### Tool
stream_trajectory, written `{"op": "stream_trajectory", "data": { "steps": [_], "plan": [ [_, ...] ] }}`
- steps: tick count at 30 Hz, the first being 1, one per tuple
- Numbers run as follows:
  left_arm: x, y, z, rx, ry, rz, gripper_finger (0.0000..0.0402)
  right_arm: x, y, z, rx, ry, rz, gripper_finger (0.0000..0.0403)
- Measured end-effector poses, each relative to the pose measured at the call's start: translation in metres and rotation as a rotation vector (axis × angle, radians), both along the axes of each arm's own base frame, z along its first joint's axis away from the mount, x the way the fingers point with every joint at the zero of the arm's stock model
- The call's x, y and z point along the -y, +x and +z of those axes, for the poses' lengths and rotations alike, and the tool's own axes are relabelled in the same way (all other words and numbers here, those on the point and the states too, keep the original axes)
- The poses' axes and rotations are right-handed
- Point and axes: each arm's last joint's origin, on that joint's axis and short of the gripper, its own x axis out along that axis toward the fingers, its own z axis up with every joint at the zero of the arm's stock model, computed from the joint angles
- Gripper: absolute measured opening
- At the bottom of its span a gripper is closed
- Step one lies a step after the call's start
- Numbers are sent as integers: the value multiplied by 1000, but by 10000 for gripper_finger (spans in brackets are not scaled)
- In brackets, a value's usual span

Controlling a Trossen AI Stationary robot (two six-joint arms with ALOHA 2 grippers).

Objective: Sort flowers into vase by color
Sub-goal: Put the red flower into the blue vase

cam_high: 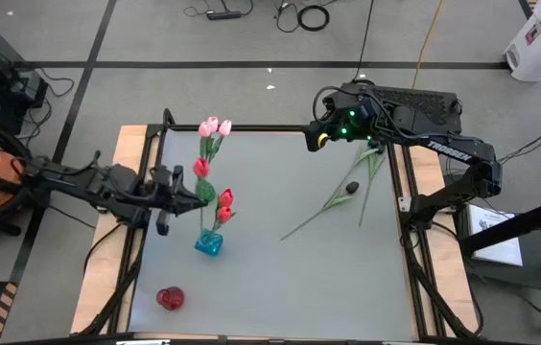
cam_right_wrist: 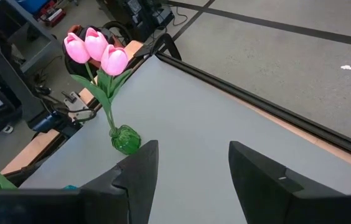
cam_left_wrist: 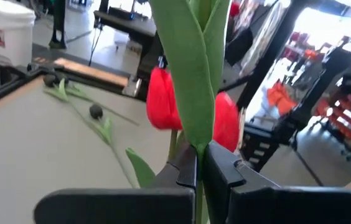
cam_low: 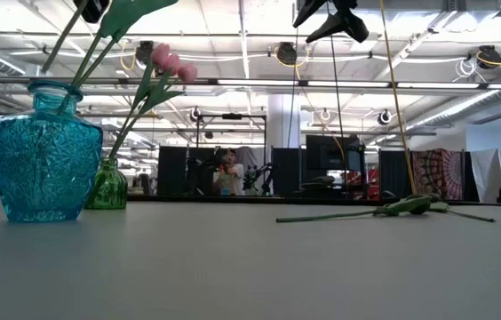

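High view counts three vases: a blue vase (cam_high: 208, 244) left of centre, a red vase (cam_high: 170, 298) near the lower left corner of the table (cam_high: 280, 278), and a green vase (cam_low: 107, 187), clear in the low view, behind the blue one. Three pink tulips (cam_high: 215, 127) stand in the green vase near the table's upper edge. Two or three red tulips (cam_high: 223, 203) rise over the blue vase. Two black-headed tulips (cam_high: 347, 189) lie flat right of centre. The left gripper (cam_high: 196, 192), at centre left, is clenched on a red tulip's green stem (cam_left_wrist: 195, 93). The right gripper (cam_right_wrist: 191, 180), fingers spread and holding nothing, hangs over the upper edge. The lower right of the table is bare.
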Motion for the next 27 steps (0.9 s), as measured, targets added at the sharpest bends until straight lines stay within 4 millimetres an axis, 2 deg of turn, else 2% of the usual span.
{"op": "stream_trajectory", "data": {
  "steps": [14,19,27],
  "plan": [
    [2,15,-10,-66,140,82,7,0,0,0,-7,-13,10,187],
    [2,18,-11,-78,132,87,21,0,0,0,-9,-16,12,187],
    [5,18,-13,-96,45,23,15,0,0,0,-14,-27,20,187]
  ]
}}
